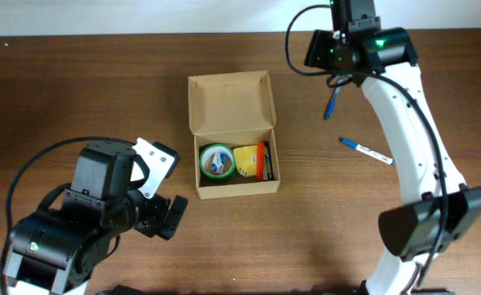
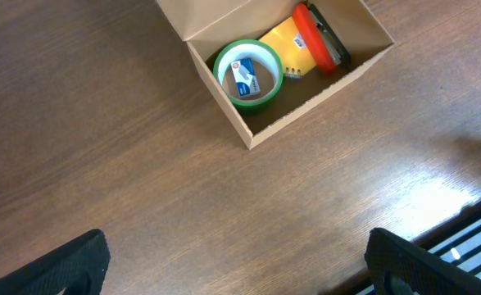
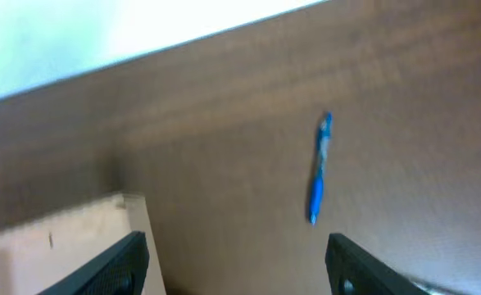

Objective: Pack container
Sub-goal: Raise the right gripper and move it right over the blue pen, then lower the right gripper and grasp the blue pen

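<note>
The container [image 1: 230,105] is a tan cardboard box in the middle of the table, its flap lid folded back. Inside lie a green tape roll [image 1: 217,160], a yellow item [image 1: 246,159] and a red tool [image 1: 261,160]; the left wrist view shows the same tape roll [image 2: 248,74] in the container [image 2: 224,111]. A blue pen [image 1: 331,102] lies on the table just below my right gripper [image 1: 338,70]. In the right wrist view this pen [image 3: 318,168] lies ahead of the open right gripper [image 3: 240,262], with nothing between its fingers. My left gripper [image 2: 240,270] hangs open over bare wood, left of and nearer than the box.
A white and blue pen [image 1: 367,150] lies on the table right of the box, beside the right arm. The left arm's bulk [image 1: 84,221] fills the near left corner. The table's far edge meets a pale wall [image 3: 101,33].
</note>
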`<state>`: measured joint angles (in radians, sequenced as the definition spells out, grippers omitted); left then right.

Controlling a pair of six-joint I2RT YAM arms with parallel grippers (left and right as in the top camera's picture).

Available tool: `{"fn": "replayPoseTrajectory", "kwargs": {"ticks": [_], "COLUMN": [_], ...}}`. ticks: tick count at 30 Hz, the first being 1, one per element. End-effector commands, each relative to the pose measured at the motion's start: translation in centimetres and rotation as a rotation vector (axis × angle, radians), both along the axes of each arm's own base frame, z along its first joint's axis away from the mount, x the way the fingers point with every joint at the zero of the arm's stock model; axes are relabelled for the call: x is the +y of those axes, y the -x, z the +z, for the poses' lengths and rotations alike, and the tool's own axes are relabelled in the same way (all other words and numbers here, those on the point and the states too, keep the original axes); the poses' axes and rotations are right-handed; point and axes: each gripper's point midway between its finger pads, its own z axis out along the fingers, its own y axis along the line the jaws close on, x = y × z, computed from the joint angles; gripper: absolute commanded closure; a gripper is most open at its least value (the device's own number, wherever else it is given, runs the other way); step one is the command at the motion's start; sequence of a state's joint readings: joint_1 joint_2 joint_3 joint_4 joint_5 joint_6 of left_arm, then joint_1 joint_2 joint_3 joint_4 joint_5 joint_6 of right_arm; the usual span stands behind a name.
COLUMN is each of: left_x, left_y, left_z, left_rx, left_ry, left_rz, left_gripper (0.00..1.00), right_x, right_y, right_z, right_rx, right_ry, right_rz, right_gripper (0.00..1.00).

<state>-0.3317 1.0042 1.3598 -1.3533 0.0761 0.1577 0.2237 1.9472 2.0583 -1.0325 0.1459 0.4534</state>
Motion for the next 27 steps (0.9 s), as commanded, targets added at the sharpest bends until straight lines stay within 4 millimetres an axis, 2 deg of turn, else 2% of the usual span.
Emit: {"fn": "replayPoseTrajectory", "kwargs": {"ticks": [1,7,12,21,27], "left_x": [-0.3,-0.3,-0.3,-0.3,-0.3], "left_y": [0.0,0.0,0.0,0.0,0.0], "left_z": [0.6,0.6,0.6,0.6,0.6], "left_rx": [-0.019,-0.019,-0.019,-0.019,-0.019], "left_ry": [0.010,0.010,0.010,0.010,0.010], "left_rz": [-0.023,-0.023,-0.022,-0.023,-0.023], "left_gripper": [0.00,0.00,0.00,0.00,0.01], "right_x": [-0.8,-1.5,-2.8,-6.7,-8.1], "right_y": [-1.7,-4.3,-5.4,-6.0,-6.0], "right_z": [-1.8,-5.2,-9.0,-15.7,-18.0], "right_rx": [-0.001,0.005,0.063,0.181,0.212], "right_ry": [0.046,0.066,0.079,0.062,0.030], "right_rz": [-0.034,-0.063,-0.088,-0.195,-0.279], "right_gripper": [0.30,0.30,0.30,0.30,0.30]}}
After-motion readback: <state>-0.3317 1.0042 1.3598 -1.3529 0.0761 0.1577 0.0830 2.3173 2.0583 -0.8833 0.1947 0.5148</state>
